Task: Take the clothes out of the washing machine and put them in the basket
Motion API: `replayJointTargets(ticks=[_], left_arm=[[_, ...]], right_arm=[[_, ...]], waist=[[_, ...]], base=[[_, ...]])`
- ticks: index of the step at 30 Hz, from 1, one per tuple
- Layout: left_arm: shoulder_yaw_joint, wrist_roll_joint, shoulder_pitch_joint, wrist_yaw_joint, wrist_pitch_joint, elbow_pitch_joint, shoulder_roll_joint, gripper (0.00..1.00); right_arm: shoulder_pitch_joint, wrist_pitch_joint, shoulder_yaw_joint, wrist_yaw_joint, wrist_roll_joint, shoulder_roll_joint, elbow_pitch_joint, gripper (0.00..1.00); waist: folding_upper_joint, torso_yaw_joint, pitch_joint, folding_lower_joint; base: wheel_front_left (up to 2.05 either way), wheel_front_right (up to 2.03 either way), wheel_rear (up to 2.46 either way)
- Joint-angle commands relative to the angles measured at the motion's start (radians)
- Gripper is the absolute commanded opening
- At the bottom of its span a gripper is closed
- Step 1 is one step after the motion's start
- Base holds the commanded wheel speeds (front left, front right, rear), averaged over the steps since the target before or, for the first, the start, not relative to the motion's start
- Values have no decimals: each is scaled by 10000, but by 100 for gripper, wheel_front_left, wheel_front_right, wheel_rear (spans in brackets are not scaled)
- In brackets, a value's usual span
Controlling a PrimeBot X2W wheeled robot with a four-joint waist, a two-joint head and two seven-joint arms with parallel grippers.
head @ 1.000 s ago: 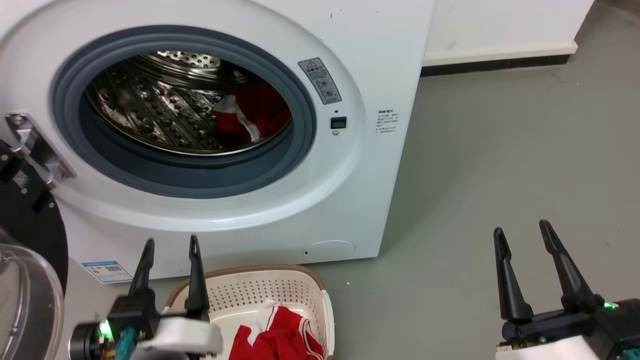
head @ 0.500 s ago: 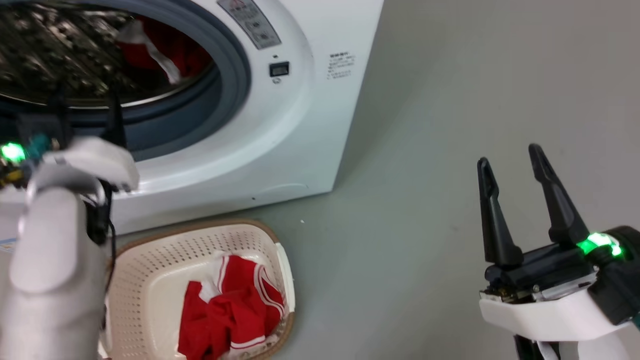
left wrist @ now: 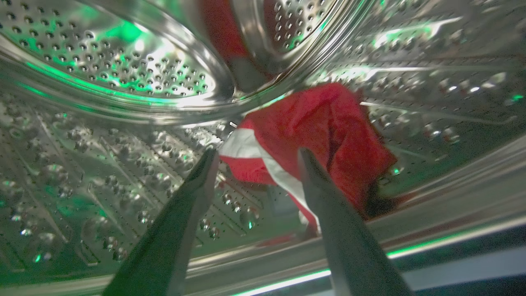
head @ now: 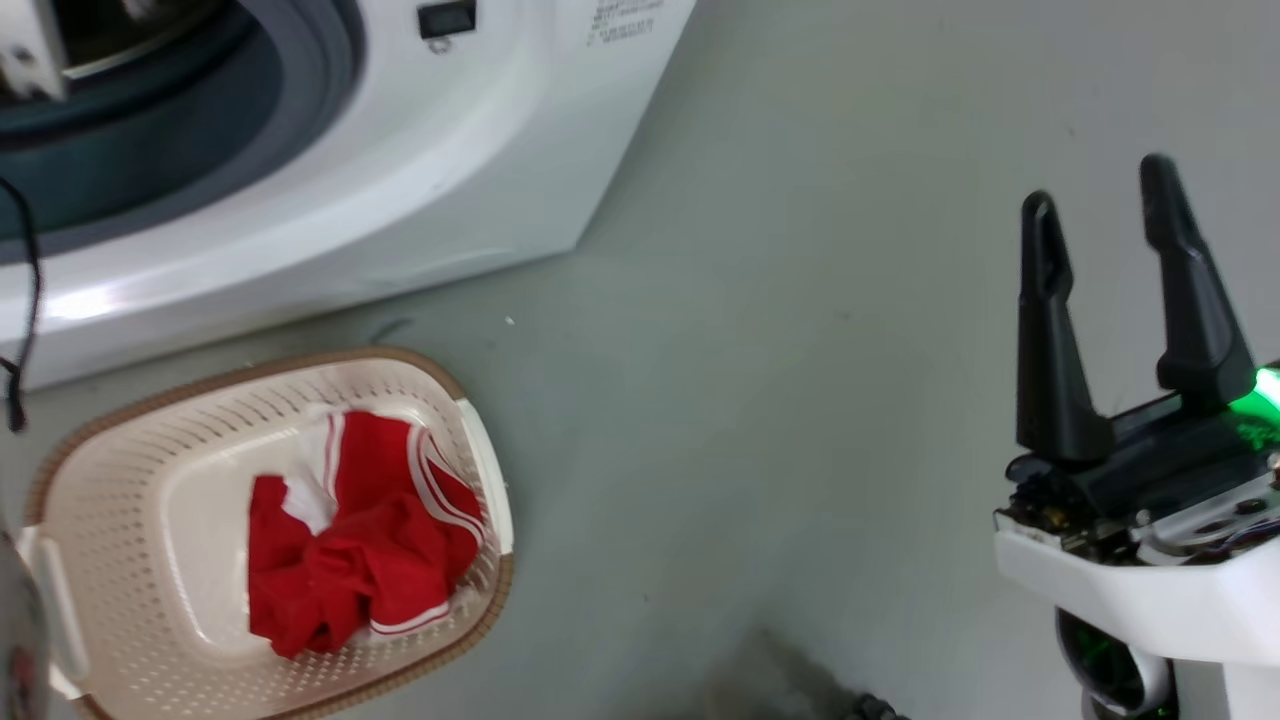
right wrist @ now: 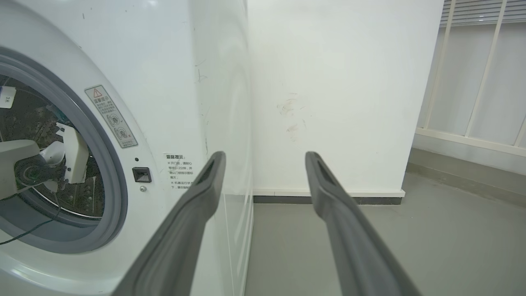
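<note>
Change: the left tool (left wrist: 258,153), above the basket (head: 200,385) a second ago, now reaches inside the washing machine (head: 400,170) (the head view's shift is the camera's own).
Left tool: open, its fingers astride the white stripe.
Clothes: one piece in the drum (left wrist: 320,123), one in the basket (head: 370,530).
Right tool (head: 1098,185): open, empty, above the floor.
Meaning: the second pick looks imminent.
Writing: the warning sticker (right wrist: 111,117) has a red triangle; its print is too small to read.

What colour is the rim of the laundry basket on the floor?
Brown, woven-looking, around the cream basket; the head view shows it best.
</note>
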Motion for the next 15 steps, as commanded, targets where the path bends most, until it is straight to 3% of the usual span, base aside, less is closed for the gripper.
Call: replayJointTargets(ticks=[1, 15], left_arm=[[-67, -68, -214, -35, 186, 93, 70, 100], [-1454, -712, -3602, -81, 3977, 995, 1017, 100]], right_arm=[[-206, -25, -14, -3, 37, 12, -68, 100], [-802, -25, -144, -3, 502, 12, -1074, 100]], waist=[[0, -329, 589, -3], [0, -860, 2239, -3]], base=[[0, 0, 0], [0, 0, 0]])
